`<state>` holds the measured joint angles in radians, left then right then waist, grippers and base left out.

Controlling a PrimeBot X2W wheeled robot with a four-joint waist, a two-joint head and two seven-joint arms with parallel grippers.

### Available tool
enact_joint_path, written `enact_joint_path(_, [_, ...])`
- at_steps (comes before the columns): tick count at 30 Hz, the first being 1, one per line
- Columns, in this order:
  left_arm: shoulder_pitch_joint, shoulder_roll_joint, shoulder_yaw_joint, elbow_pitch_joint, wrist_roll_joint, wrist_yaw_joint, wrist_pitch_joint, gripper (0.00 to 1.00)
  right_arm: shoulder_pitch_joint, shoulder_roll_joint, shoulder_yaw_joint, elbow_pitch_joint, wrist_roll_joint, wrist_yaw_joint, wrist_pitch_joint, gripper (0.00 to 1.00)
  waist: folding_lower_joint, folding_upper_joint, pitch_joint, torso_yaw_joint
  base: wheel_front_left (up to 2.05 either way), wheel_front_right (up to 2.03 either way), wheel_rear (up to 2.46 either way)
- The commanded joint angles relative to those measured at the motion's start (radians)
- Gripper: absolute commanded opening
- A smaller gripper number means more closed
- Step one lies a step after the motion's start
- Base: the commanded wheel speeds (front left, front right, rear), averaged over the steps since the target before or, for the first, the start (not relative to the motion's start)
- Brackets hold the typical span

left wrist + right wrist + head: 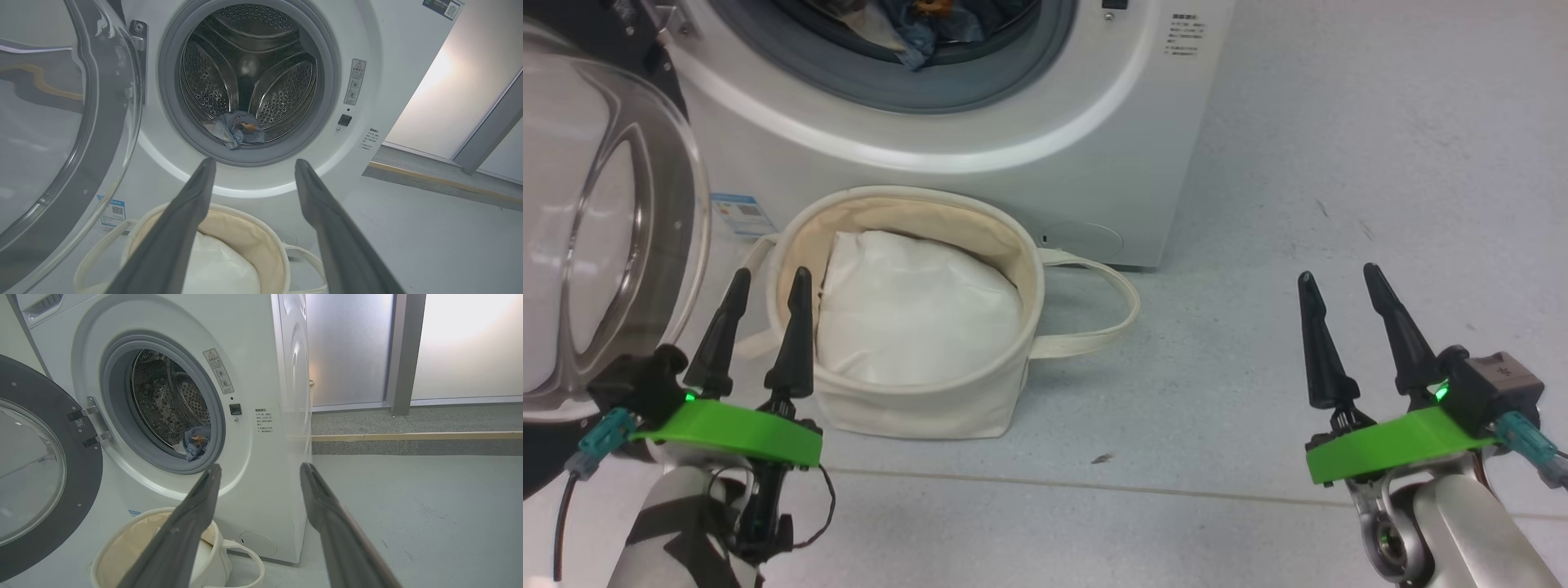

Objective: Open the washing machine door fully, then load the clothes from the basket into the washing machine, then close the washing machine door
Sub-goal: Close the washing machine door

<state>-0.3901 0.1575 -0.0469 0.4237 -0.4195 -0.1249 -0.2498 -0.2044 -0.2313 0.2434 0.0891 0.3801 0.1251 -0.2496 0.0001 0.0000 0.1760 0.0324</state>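
The white washing machine (1094,122) stands with its door (596,229) swung wide to the left, glass bowl bulging toward me. Blue printed clothes (239,130) lie at the front lip of the steel drum (249,69), also seen as clothes (195,442) and clothes (931,24). The cream basket (1013,245) sits on the floor below the opening and holds white padding (915,318). My left gripper (768,282) is open, beside the basket's left rim and below the door. My right gripper (1339,279) is open over bare floor to the right. Both hold nothing.
Grey floor (1339,163) stretches right of the machine. A raised step with a wooden edge (408,437) and frosted glass panels (347,347) stand behind on the right. One basket handle (1107,310) loops out over the floor toward the right.
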Motion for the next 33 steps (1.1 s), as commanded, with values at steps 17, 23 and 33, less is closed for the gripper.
enact_joint_path(17, [0.029, 0.0, 0.026, -0.026, -0.02, -0.006, -0.012, 1.0, -0.022, -0.042, 0.033, -0.009, 0.016, 0.006, -0.012, 1.0, -0.0001, 0.0, -0.031, 0.179, 0.0, 0.0, 0.0])
enact_joint_path(23, [0.052, 0.001, 0.025, -0.022, -0.021, -0.006, -0.012, 1.0, -0.024, -0.053, 0.055, 0.007, 0.027, 0.006, -0.012, 1.0, -0.0001, 0.0, -0.055, 0.264, 0.0, 0.0, 0.0])
enact_joint_path(33, [0.087, -0.016, 0.066, -0.018, -0.035, -0.006, -0.012, 1.0, -0.019, -0.062, 0.092, 0.031, 0.056, 0.006, -0.012, 1.0, -0.0001, 0.0, -0.083, 0.388, 0.0, 0.0, 0.0])
